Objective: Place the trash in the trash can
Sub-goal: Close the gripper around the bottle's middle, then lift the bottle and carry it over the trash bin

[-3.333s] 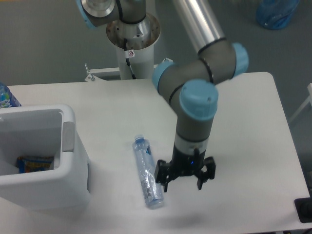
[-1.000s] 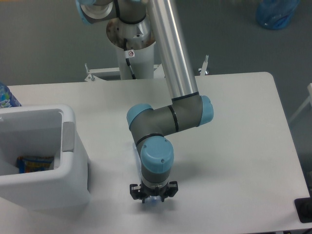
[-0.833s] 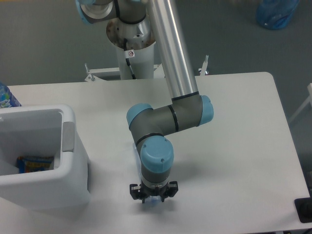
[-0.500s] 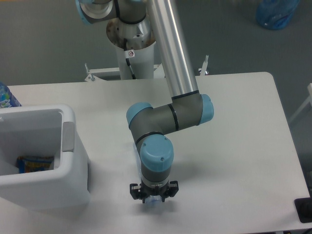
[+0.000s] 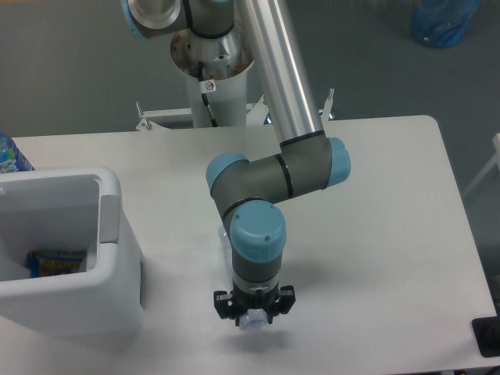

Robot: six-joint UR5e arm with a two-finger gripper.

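The clear plastic bottle (image 5: 254, 320) hangs under my arm, just off the table near its front edge. Only its lower end shows between the fingers, plus a pale bit of its neck (image 5: 223, 232) behind the wrist. My gripper (image 5: 255, 309) points straight down and is shut on the bottle's lower part. The white trash can (image 5: 109, 191) stands at the left of the table, roughly a hand's width from the gripper, with its opening facing up. The paper wad is out of view.
A colourful wrapper (image 5: 55, 262) lies inside the trash can. Another bottle (image 5: 11, 156) pokes in at the left edge behind the can. A blue plastic bag (image 5: 441, 19) sits on the floor at the far right. A black object (image 5: 488, 336) is at the table's front right corner.
The gripper went from open beside the bottle to down over it and shut on it. In the last half second, wrist and gripper shifted slightly right with the bottle.
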